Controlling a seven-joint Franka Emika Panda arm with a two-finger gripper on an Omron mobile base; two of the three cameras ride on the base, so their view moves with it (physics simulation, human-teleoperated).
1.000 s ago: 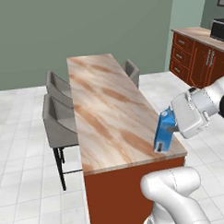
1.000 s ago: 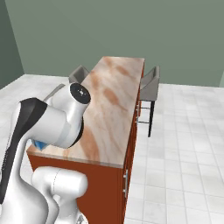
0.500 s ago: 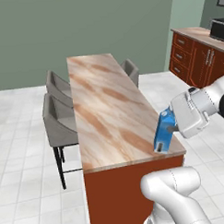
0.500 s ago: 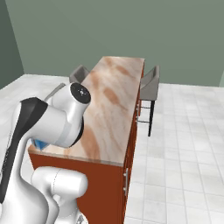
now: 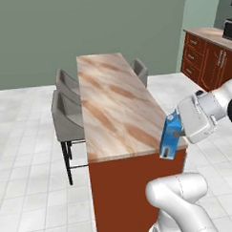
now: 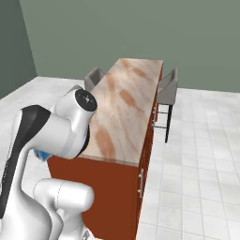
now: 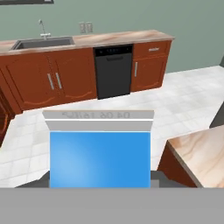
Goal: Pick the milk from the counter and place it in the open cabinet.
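Milk, in a small blue carton with a pale top, is up in the air at the near right corner of the long worktop. It leans a little and does not touch the stone. The robot's gripper is pinching the carton from the side. In the hand view the blue carton is very close, with its grey-white folded top pointing away.

The counter is a long, thin slab of tan and cream stone with wavy marks. It sits on a plain red-brown base. Nothing else sits on the stone top.

Grey chairs stand on the left side of the counter, and one more grey chair stands on the right side. The floor is made of pale square tiles. The wall behind is dull green.

Far across the room, red-brown cupboards with silver handles stand by the wall. A black dishwasher is set in them, and a grey sink sits on top.
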